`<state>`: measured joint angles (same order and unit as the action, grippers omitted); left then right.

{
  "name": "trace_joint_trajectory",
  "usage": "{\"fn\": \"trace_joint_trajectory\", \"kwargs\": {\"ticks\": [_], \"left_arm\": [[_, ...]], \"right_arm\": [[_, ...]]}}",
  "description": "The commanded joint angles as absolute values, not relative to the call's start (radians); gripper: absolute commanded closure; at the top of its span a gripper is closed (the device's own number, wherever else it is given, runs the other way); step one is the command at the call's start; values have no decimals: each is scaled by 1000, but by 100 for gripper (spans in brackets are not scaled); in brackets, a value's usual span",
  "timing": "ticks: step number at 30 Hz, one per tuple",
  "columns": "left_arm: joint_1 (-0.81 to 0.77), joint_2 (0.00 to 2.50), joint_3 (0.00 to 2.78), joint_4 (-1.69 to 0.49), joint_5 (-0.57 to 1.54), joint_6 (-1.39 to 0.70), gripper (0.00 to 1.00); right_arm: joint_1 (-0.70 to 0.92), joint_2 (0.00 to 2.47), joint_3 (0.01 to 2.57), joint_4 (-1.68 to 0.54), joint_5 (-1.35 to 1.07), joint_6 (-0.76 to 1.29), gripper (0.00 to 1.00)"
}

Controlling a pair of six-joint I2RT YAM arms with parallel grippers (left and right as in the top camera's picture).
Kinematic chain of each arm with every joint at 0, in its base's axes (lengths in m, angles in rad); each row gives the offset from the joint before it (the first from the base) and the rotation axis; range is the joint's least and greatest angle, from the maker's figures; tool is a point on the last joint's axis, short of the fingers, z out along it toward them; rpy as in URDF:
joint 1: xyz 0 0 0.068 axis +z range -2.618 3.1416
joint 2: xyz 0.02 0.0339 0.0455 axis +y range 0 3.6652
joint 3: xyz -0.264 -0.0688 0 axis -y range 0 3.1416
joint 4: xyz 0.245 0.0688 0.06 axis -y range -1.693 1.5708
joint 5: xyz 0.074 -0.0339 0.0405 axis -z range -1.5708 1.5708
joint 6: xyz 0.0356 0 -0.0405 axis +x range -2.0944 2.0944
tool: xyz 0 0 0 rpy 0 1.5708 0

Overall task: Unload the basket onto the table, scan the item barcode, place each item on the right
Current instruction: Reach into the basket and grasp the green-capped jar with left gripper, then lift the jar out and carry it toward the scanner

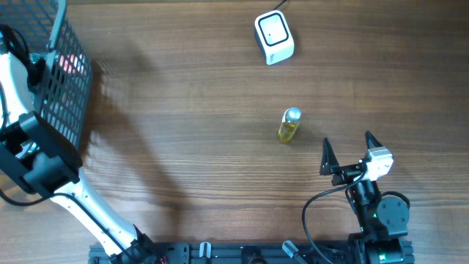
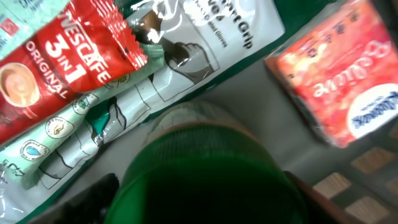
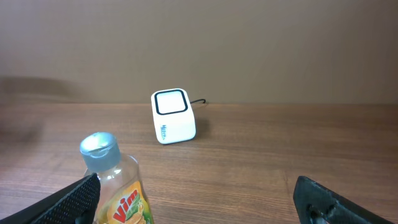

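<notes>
The right fingers [image 1: 323, 158] stand wide apart at lower right, near the yellow bottle [image 1: 289, 126] standing mid-counter [image 1: 183, 110]. The white scanner [image 1: 274, 37] sits top centre. The left fingers are inside the basket [image 1: 69, 81] at upper left, and they are partly open, but I cannot tell whether they are moving.

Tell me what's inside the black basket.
In the basket: a red Nescafe sachet, a white pouch, an orange-red pack and a blurred green round object. Anything beneath them is covered.
</notes>
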<state>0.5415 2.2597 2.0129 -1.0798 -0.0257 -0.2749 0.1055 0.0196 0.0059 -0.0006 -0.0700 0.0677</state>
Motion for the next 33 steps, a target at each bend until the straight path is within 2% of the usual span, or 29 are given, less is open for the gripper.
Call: {"fn": "trace_joint_trajectory", "kwargs": {"ticks": [1, 7, 17, 21, 25, 30, 33], "left_arm": [[546, 2281, 1995, -1066, -35, -268, 43], [547, 2223, 2004, -1045, -35, -268, 55], [544, 1843, 2018, -945, -33, -279, 55], [507, 1647, 2018, -947, 62, -300, 56], [351, 1542, 2018, -1105, 88, -299, 56], [121, 1550, 2009, -1324, 78, -304, 59], [-50, 1568, 1959, -1366, 27, -369, 56]], "right_arm": [[101, 16, 5, 2, -61, 79, 0], [101, 16, 5, 2, -61, 79, 0], [101, 16, 5, 2, -61, 79, 0], [101, 16, 5, 2, -61, 79, 0], [101, 16, 5, 2, -61, 79, 0], [101, 16, 5, 2, -61, 79, 0], [101, 16, 5, 2, -61, 79, 0]]}}
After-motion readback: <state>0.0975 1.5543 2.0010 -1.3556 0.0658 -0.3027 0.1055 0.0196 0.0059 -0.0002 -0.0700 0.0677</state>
